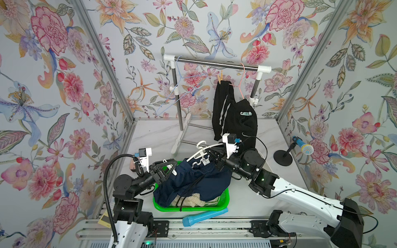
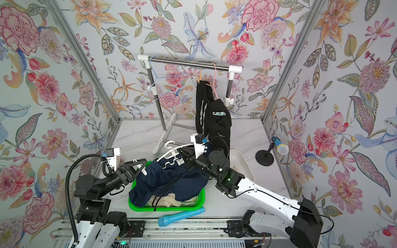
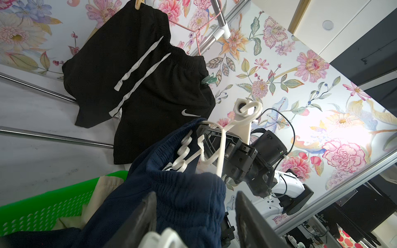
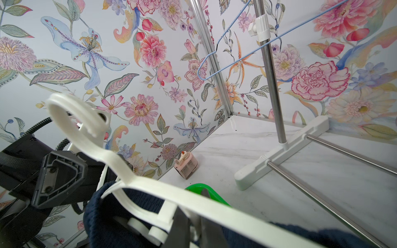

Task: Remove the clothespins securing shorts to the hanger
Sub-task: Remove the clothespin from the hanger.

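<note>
The green basket point(image 1: 191, 209) sits on the table close to the robot. The navy shorts point(image 1: 197, 182) lie across the top of the basket and hang over its side by the left arm. The cream shorts point(image 1: 193, 199) are inside the basket, under the navy ones.

Over the far edge of the basket, the right pincer point(image 4: 192, 216) is squeezed tight on the white hanger point(image 4: 129, 169). In the right wrist view its 2 fingers point(image 4: 179, 227) press on the hanger's bar. The top of the navy shorts is bunched up around that hanger.

At the far corner of the basket, on the left arm's side, is the left pincer point(image 1: 171, 167). Its 2 fingers point(image 3: 139, 219) stand apart, with the white clip point(image 3: 163, 238) in between. The clip is at the top edge of the navy shorts, and there is a gap between it and 1 finger.

Behind the basket stands the rack point(image 1: 214, 63). The black shorts point(image 1: 234, 116) hang there from a pink hanger point(image 1: 241, 85). A wooden peg point(image 1: 220, 78) pinches their top corner. A teal clip point(image 1: 246, 113) sits lower down on them. A blue hanger point(image 1: 178, 85) hangs on the rack too.

Just in front of the basket lies a blue tube point(image 1: 204, 216)
</note>
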`<action>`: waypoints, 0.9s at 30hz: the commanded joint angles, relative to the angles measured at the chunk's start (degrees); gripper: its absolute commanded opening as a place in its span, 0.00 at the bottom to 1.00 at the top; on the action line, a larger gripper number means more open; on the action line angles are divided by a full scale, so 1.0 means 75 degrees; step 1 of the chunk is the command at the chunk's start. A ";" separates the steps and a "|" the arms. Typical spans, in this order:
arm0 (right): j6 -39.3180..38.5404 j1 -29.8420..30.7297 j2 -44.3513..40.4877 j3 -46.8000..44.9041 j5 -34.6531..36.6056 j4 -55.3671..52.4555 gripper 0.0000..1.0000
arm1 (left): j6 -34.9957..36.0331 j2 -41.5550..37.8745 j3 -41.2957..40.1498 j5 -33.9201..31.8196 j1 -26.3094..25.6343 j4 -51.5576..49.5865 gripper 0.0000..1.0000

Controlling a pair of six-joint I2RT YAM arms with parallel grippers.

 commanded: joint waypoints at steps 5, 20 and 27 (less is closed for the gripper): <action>0.0064 -0.0070 0.0045 0.0143 -0.0045 0.0341 0.00 | 0.0228 -0.0004 0.0084 0.0156 0.0048 -0.0008 0.54; 0.0123 -0.0084 0.0014 0.0089 -0.0040 0.0286 0.00 | 0.0749 0.0104 0.0285 0.0089 0.0050 -0.0396 0.17; 0.0126 -0.0063 0.0023 0.0067 -0.0032 0.0189 0.00 | 0.1408 0.0292 0.0796 -0.0035 0.0042 -0.0995 0.03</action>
